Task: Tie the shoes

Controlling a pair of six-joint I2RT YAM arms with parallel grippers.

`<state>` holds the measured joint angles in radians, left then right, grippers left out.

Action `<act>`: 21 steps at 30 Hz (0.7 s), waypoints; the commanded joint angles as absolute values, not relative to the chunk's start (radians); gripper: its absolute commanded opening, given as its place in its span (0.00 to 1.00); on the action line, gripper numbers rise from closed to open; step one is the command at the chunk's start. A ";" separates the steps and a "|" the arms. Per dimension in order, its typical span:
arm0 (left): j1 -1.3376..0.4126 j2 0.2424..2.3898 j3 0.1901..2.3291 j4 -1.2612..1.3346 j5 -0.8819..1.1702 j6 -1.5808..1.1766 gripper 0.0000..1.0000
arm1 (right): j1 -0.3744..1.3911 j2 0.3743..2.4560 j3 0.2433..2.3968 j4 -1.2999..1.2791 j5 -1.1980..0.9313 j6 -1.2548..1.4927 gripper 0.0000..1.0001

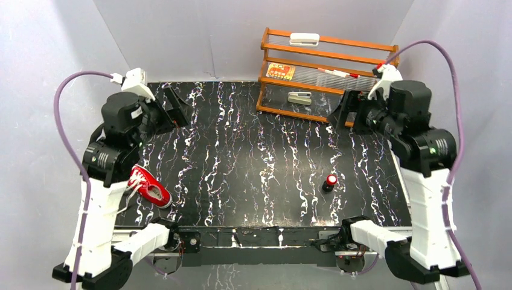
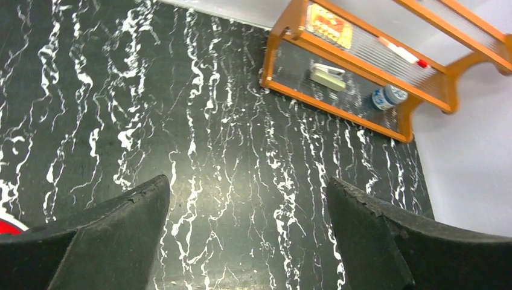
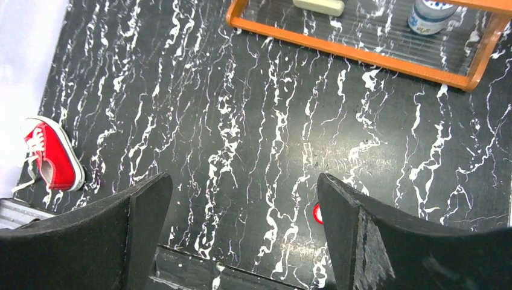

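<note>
Shoe (image 1: 150, 188), red with a white sole, in the top view: lies at the table's (image 1: 253, 151) near-left corner, just beside the left arm, laces loose and untied. Small red-topped cylinder (image 1: 329, 182) stands well apart, near-right. Orange rack (image 1: 326, 72) at the far edge.

Left wrist view: left gripper (image 2: 247, 235) spread wide, nothing between its fingers. Red sliver at the lower-left edge, possibly the shoe.

Right wrist view: right gripper (image 3: 244, 235) likewise wide and empty. Shoe lies far left by the table edge.
</note>
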<state>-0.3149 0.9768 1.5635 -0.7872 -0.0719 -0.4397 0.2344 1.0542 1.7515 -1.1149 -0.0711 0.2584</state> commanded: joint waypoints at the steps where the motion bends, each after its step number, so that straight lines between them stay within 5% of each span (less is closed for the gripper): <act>1: -0.226 1.037 1.571 -0.815 -0.027 -0.520 0.98 | 0.221 1.128 1.790 -1.088 -0.098 0.250 0.98; 12: -0.069 1.156 1.519 -0.885 0.020 -0.653 0.98 | 0.230 1.284 1.798 -1.039 -0.226 0.228 0.99; 21: -0.025 1.217 1.418 -1.072 -0.174 -0.728 0.98 | 0.261 1.295 1.810 -1.010 -0.231 0.211 0.99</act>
